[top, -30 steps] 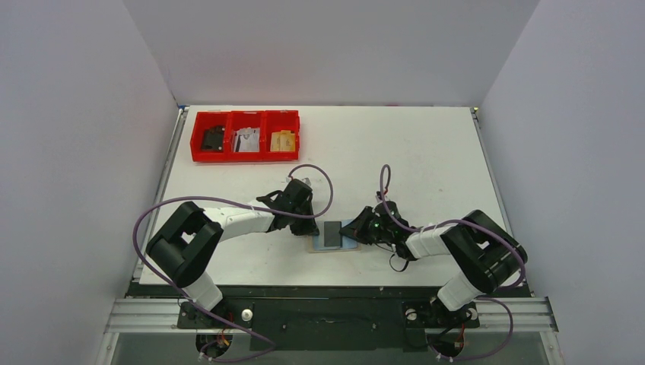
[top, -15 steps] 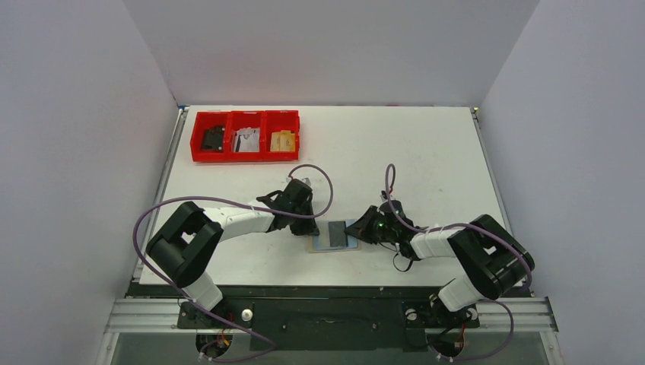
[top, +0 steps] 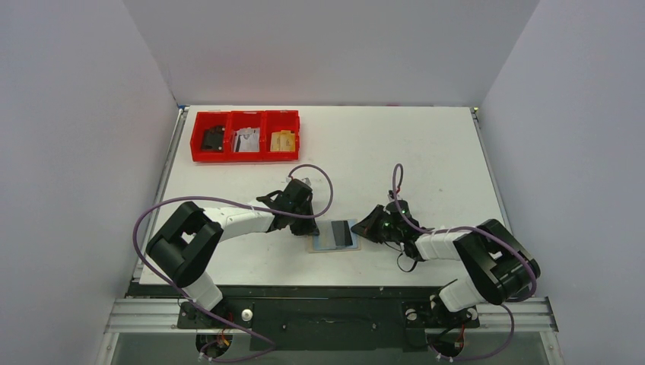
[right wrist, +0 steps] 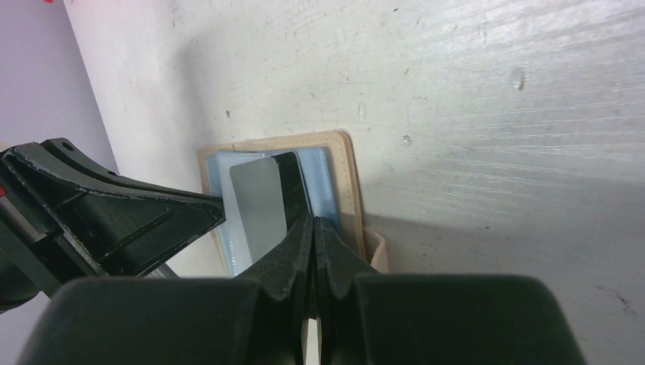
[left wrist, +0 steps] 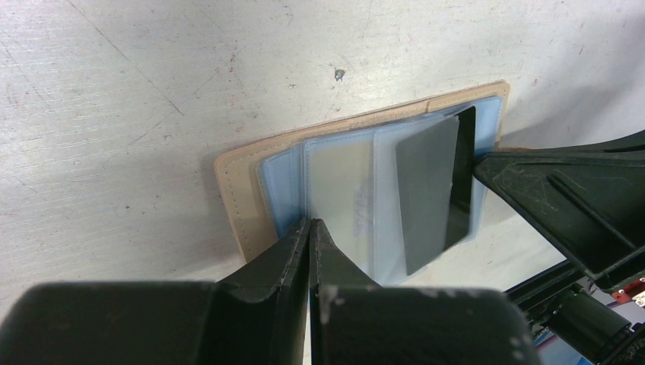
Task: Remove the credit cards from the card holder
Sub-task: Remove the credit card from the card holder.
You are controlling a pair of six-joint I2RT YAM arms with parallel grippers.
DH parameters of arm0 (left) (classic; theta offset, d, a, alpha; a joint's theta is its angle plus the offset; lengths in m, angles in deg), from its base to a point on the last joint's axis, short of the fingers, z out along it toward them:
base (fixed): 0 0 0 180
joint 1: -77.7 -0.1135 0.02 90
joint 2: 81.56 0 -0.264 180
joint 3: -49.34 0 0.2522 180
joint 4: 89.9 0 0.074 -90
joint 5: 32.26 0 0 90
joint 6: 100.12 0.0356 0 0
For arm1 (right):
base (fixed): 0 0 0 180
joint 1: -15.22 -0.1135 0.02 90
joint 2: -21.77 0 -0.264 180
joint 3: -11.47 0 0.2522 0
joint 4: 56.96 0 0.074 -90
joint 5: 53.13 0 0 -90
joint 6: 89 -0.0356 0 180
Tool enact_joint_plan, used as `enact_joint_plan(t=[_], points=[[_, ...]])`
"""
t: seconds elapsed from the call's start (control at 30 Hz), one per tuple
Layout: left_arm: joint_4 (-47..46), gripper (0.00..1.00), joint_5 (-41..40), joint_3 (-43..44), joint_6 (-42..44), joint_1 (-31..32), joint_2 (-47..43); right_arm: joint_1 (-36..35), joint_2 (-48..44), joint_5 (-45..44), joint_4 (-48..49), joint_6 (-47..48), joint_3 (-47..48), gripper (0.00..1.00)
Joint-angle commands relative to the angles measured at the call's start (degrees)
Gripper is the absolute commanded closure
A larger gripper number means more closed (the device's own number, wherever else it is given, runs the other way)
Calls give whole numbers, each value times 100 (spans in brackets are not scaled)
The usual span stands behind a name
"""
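Tan card holder [left wrist: 237,190] is lying flat on the tabletop [top: 426,152], near its front edge. The left tool [left wrist: 310,228], tips together, is pressing on the pale cards [left wrist: 342,198], likely pinning the sleeve. The right tool [right wrist: 313,224] is apparently nipping the dark card [left wrist: 430,190], which is sitting tilted and partway out.

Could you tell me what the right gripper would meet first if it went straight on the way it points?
The dark card: the shut tips of the right gripper seem to sit at its edge, over the card holder. Beyond it stands the left gripper, though depth is unclear.
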Motion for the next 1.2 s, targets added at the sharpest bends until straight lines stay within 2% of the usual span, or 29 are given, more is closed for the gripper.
enact_joint_plan(t=[0.0, 0.27, 0.3, 0.37, 0.5, 0.63, 0.87, 1.17], points=[[513, 100, -423, -195, 133, -65, 227, 116, -136, -317, -313, 273, -142, 100], [517, 100, -426, -142, 146, -62, 247, 146, -228, -135, -304, 357, -100, 99], [520, 100, -424, -136, 156, -63, 250, 146, -231, -44, -275, 373, -95, 97], [519, 100, -424, -121, 164, -64, 265, 135, -284, 38, -270, 416, -74, 88], [504, 100, -369, -74, 233, -31, 183, 61, -483, 38, -543, 575, 39, 83], [714, 100, -409, 195, 413, 19, -104, -47, -538, -2, -779, 696, 181, 82], [1093, 92, -398, 800, 698, 67, -586, -277, -556, -146, -938, 690, 371, 82], [950, 88, 17, 990, 801, 303, -582, -414, -858, -435, -1325, 692, 557, 82]])
